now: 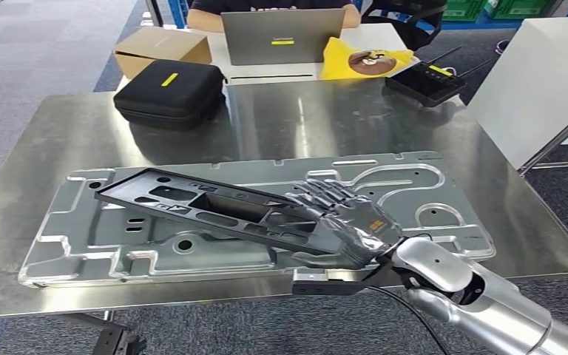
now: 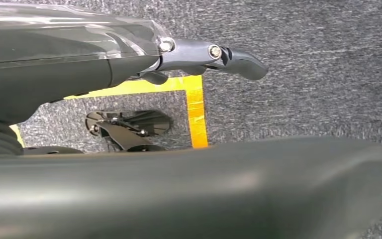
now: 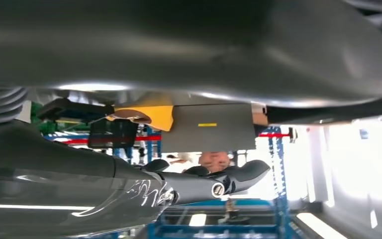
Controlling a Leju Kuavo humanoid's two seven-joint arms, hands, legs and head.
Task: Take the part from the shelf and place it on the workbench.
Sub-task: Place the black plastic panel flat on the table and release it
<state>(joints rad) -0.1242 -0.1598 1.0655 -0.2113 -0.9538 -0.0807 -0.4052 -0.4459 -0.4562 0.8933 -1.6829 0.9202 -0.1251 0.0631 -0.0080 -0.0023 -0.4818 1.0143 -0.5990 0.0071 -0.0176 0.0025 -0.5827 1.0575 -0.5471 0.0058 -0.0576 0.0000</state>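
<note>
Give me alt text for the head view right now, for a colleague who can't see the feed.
The robot's right hand is open over one end of a long black plastic part, which lies on a large stamped metal panel on the steel workbench. Behind sit a black case, a cardboard box and an open laptop with a person seated at it.

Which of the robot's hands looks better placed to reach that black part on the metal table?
The right hand: it is open over the black part, which lies on the silver plate on the workbench. The left hand hangs down by the floor.
</note>
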